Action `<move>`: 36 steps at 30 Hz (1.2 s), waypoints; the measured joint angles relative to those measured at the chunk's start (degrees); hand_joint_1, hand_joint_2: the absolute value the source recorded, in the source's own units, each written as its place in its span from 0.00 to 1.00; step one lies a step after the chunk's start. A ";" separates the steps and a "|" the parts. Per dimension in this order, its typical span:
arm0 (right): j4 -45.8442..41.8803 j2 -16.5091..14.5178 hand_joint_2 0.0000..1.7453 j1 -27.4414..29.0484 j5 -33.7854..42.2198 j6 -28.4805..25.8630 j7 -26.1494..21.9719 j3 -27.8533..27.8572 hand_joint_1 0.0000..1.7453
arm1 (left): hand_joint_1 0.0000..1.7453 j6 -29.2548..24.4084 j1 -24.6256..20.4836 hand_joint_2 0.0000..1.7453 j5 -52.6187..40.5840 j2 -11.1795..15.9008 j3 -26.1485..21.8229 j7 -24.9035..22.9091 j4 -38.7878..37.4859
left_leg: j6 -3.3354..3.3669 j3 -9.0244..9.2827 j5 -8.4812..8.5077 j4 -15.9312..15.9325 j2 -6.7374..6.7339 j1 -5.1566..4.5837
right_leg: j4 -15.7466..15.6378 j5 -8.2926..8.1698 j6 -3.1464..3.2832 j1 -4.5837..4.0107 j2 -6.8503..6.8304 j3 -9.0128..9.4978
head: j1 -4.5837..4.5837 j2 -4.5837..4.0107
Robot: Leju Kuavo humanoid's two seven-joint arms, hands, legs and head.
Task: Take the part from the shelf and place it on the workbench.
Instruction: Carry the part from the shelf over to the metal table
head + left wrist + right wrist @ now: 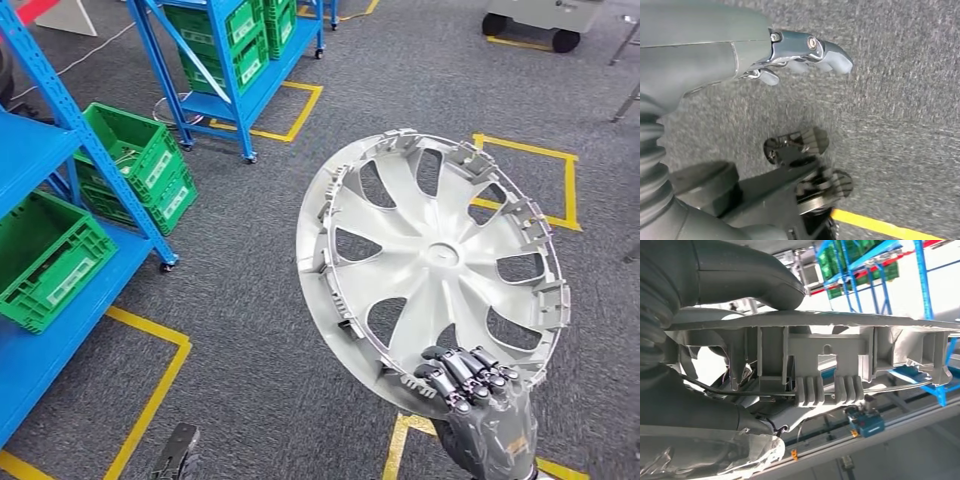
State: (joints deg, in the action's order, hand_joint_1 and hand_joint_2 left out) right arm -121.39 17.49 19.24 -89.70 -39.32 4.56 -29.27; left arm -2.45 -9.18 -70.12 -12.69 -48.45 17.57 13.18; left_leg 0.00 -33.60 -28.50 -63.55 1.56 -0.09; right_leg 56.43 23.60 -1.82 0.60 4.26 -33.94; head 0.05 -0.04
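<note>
- The grey carpet floor [256, 300] takes up most of the head view, marked with yellow tape lines [155, 395] in squared outlines.
- A blue shelf [45, 300] stands at the left, with a green crate [45, 255] on its lower level and another green crate [140, 160] behind it near the floor; a second blue shelf [241, 70] with more green crates stands further back.
- The part, a silver wheel cover [430, 260], is off the shelf and held in the air over the floor to the right of centre. It is round, so it has no long axis; its spoked face is tilted up toward the camera, ribbed back-side clips showing along the rim, the near edge low and the far edge high.
- The right hand [483, 405] grips the wheel cover at its near lower rim, dark fingers curled over the edge; in the right wrist view the rim [821, 355] runs across just past the thumb.
- The left hand [806, 47] hangs low over the carpet, holding nothing; its fingers seem loosely extended rather than curled, though the blurred view makes this uncertain.
</note>
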 joint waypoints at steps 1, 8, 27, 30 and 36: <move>0.00 0.00 1.00 0.04 0.00 0.00 -0.01 0.04 1.00 | 0.00 -0.01 -0.07 1.00 0.00 -0.02 0.14 0.00 0.00 | 0.26 2.73 0.68 4.03 1.24 0.06 | 0.06 -0.37 -0.27 0.01 0.66 -0.40 | 0.01 0.00; -0.21 0.00 1.00 0.59 0.00 -0.01 -0.03 0.22 1.00 | 0.00 -0.04 -0.26 1.00 -0.05 -0.57 0.69 -0.02 0.00 | 1.64 4.49 2.10 8.72 -0.51 0.08 | 4.83 1.35 -2.26 0.10 -0.73 -4.30 | 0.36 0.00; -0.46 -0.02 1.00 1.85 0.00 -0.01 -0.19 1.20 1.00 | 0.00 -0.95 0.67 1.00 -0.52 -0.94 1.96 -1.04 0.00 | -0.96 -5.37 -5.31 -9.10 -1.98 -0.18 | 0.42 1.07 0.82 -0.07 -2.40 1.10 | 0.48 0.00; -0.46 -0.02 1.00 1.95 0.00 -0.01 -0.16 1.20 1.00 | 0.00 -1.03 0.75 1.00 -0.52 -0.89 1.99 -1.05 0.00 | -0.57 -2.00 -0.85 -3.05 -0.88 -0.09 | 0.45 0.58 0.36 0.00 0.04 0.71 | 0.46 0.00; -0.48 -0.02 1.00 2.12 0.00 -0.01 -0.09 1.16 1.00 | 0.00 -1.30 0.57 1.00 -0.55 -1.13 2.15 -1.23 0.01 | 0.65 2.71 2.24 7.28 1.80 0.24 | 0.93 -0.37 -1.53 0.21 2.93 -1.26 | 0.61 0.00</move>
State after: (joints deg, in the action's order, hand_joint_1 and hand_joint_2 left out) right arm -121.87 17.46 21.36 -89.70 -39.32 4.47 -28.10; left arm -3.75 -8.61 -70.67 -13.81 -46.30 16.34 13.19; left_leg 0.65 -30.89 -26.26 -56.27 3.36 0.15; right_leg 57.36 23.23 -3.34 0.81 7.19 -35.20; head 0.67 -0.04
